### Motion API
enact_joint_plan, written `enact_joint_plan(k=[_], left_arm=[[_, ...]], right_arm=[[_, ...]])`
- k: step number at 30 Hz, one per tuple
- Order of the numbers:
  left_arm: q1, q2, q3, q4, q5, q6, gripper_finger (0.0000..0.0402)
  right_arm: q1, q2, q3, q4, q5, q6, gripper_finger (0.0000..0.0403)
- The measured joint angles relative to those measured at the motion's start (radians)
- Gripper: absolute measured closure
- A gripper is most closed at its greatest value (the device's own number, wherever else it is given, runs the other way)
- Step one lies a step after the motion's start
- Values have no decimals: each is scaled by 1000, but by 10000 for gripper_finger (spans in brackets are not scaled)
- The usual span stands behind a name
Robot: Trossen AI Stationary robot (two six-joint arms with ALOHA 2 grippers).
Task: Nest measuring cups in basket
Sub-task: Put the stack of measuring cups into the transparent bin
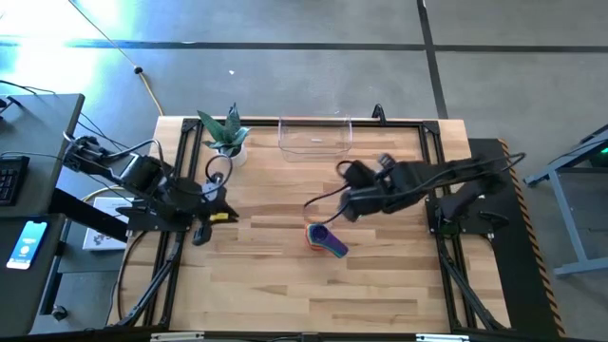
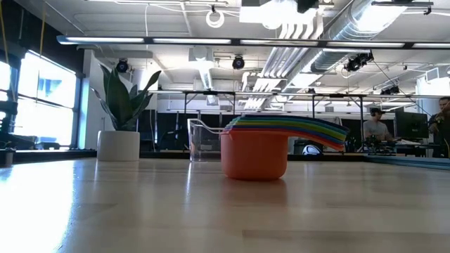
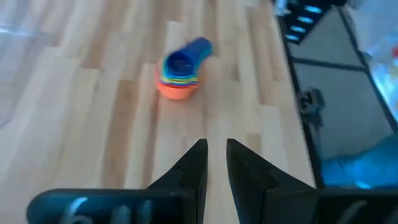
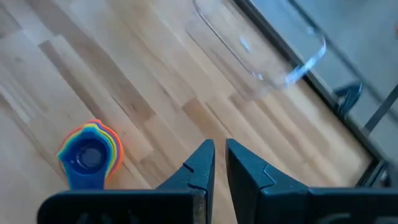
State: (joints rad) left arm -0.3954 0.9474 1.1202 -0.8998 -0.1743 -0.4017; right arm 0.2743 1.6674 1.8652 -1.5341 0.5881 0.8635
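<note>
The measuring cups sit nested in one rainbow stack on the table's middle. The orange outer cup rests on its base, and the flat handles fan out to one side. A blue-purple cup lies innermost. The clear basket stands near the far edge, apart from the stack. My right gripper hovers shut between stack and basket. My left gripper is slightly open, off to the stack's left. In the low view only my right gripper's tip shows, at the top edge.
A white plant pot with a green plant stands left of the basket near the far edge. A black frame rail borders the wooden table. Bare wood lies between the stack and the near edge. People sit in the room behind.
</note>
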Motion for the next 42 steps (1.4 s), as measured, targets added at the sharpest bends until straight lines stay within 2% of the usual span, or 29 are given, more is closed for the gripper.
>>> enact_joint_plan(k=[6, 11, 16, 21, 26, 31, 38, 42], left_arm=[[77, -53, -79, 43, -56, -15, 353], [147, -68, -127, 100, -62, -16, 353], [212, -75, -172, 214, -63, 5, 353], [272, -76, -203, 303, -62, 29, 353], [320, -76, -205, 333, -62, 28, 353], [352, -76, -205, 361, -62, 25, 353], [362, -76, -205, 388, -61, -8, 353], [362, -76, -205, 390, -61, -16, 353]], right_arm=[[-13, -232, -293, 216, -74, 37, 373], [-13, -383, -475, 352, -99, 64, 373], [-13, -466, -587, 404, -108, 99, 373], [-13, -481, -636, 428, -151, 98, 364], [-13, -476, -639, 470, -173, 53, 320], [-13, -476, -639, 512, -173, -27, 256], [-38, -476, -639, 516, -172, -99, 158], [-77, -476, -638, 578, -204, -192, 124]])
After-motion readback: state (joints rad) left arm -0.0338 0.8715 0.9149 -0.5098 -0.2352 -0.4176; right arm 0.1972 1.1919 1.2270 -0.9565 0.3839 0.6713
